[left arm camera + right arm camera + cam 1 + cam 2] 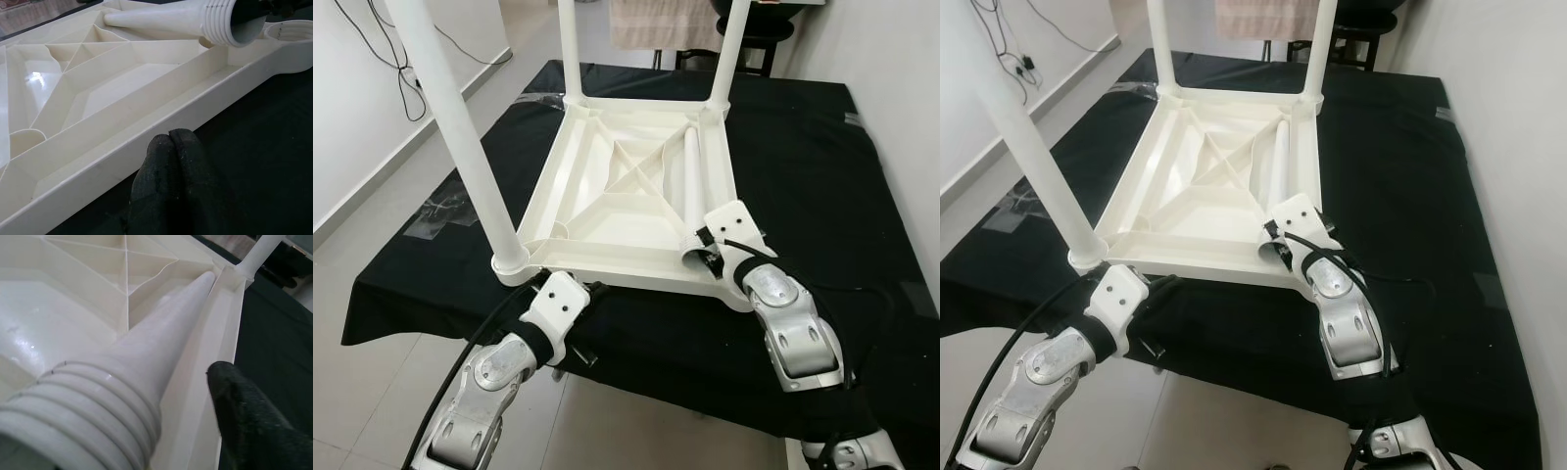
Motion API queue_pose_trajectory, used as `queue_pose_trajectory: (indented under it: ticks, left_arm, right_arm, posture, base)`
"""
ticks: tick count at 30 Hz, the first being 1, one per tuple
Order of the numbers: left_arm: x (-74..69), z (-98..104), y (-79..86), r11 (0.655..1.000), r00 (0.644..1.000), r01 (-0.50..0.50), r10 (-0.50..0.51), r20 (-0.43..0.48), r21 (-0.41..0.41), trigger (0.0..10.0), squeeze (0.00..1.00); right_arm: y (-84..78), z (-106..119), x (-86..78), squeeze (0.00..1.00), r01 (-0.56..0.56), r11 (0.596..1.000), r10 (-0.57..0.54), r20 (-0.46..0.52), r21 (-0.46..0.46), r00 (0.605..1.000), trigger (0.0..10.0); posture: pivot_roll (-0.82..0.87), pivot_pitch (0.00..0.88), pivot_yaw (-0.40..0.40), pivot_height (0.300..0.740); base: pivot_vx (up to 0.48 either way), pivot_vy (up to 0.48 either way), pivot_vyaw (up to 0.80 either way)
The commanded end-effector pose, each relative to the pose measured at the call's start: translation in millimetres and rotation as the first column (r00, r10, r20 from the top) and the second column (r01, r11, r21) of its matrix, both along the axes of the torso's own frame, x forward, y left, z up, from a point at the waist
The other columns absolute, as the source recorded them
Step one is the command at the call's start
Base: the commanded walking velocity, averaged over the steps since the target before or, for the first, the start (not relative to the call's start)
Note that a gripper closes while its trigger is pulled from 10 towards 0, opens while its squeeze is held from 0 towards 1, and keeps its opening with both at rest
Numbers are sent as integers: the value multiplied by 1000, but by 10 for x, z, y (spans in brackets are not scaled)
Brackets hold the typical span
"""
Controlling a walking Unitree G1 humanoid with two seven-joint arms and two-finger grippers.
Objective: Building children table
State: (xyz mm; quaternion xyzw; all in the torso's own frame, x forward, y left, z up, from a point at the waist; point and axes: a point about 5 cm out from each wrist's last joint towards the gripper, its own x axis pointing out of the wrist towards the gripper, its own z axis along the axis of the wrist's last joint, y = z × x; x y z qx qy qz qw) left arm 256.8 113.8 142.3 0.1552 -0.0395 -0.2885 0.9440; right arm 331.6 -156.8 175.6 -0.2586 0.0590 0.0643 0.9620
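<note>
A white children's table top point(607, 269) lies upside down on a black cloth. Three white legs stand screwed in at the near left point(460, 127), far left point(570, 49) and far right point(728, 49) corners. A loose leg point(689, 181) lies inside the top along its right side. Its threaded end point(83, 401) is at the near right corner, beside an empty socket point(288, 32). My right gripper point(705, 253) is open at that threaded end, with one black finger point(244, 416) beside the leg. My left gripper point(170, 139) is shut and empty, just outside the top's near rim.
The black cloth point(803, 157) covers a low surface whose front edge runs under my arms. Tiled floor point(372, 245) lies to the left, with cables point(401, 69) along the white wall. A dark chair point(754, 39) and a hanging beige cloth point(656, 24) stand behind the table.
</note>
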Motion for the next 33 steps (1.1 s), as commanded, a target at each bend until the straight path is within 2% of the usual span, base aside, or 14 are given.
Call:
queue_pose_trajectory:
  ticks: [1,6,9,12,15,17,19,20,23,24,27,28,29,33]
  left_arm:
    - [-9,-20,-2,1000,1000,-5,5,-10,9,10000,0]
    - [-10,-20,-2,1000,1000,-6,6,-10,9,10000,0]
    - [-8,-20,-4,1000,1000,-4,4,-8,10,10000,0]
    - [4,-7,-2,1000,1000,-8,8,0,9,10000,0]
    - [14,3,1,1000,1000,-16,16,6,8,10000,0]
    - [14,3,1,1000,1000,-16,16,6,8,10000,0]
    - [31,8,4,1000,1000,-24,24,7,9,10000,0]
    - [31,8,4,1000,1000,-24,24,7,9,10000,0]
    - [78,39,0,999,999,-41,41,4,-1,10000,0]
    - [78,39,0,999,999,-41,41,4,-1,10000,0]
    - [104,47,1,998,999,-52,51,-15,-21,10000,0]
    - [104,47,1,998,999,-52,51,-15,-21,10000,0]
    - [123,29,8,998,997,-68,68,-38,-8,10000,0]
    - [141,4,16,996,994,-89,89,-68,6,10000,0]
  right_arm:
    - [-36,36,33,0,29,1000,-29,35,10,999,0]
    - [-57,59,35,0,35,999,-36,47,17,998,0]
    - [-166,110,6,0,50,997,-54,76,62,996,0]
    - [-367,186,-62,0,51,988,-68,110,149,992,0]
    - [-461,227,-88,0,45,983,-67,121,181,990,0]
    - [-461,227,-88,0,45,983,-67,121,181,990,0]
    - [-569,322,-107,0,12,967,-56,165,255,985,0]
    - [-569,322,-107,0,12,967,-56,165,255,985,0]
    - [-762,565,-148,0,-71,891,-55,261,448,964,0]
    - [-762,565,-148,0,-71,891,-55,261,448,964,0]
    - [-793,726,-182,0,-169,790,-46,333,589,942,0]
    - [-793,726,-182,0,-169,790,-46,333,589,942,0]
    - [-746,733,-191,0,-206,745,-31,341,635,940,10000]
    - [-672,690,-188,0,-217,723,-19,333,656,943,10000]
  posture:
    - [43,116,-20,740]
    - [39,112,-21,740]
    - [30,106,-18,740]
    - [26,101,-15,740]
    - [26,101,-15,740]
    - [26,101,-15,740]
    - [21,96,-11,740]
    - [21,96,-11,740]
    - [18,92,-1,740]
    - [18,92,-1,740]
    - [17,93,3,740]
    - [17,93,3,740]
    - [19,96,5,740]
    - [21,97,4,740]
  base:
    - [0,0,0]
    - [0,0,0]
    - [0,0,0]
    - [0,0,0]
    - [0,0,0]
    - [0,0,0]
    - [0,0,0]
    - [0,0,0]
    - [0,0,0]
    - [0,0,0]
    - [0,0,0]
    - [0,0,0]
    - [0,0,0]
    - [-360,0,0]
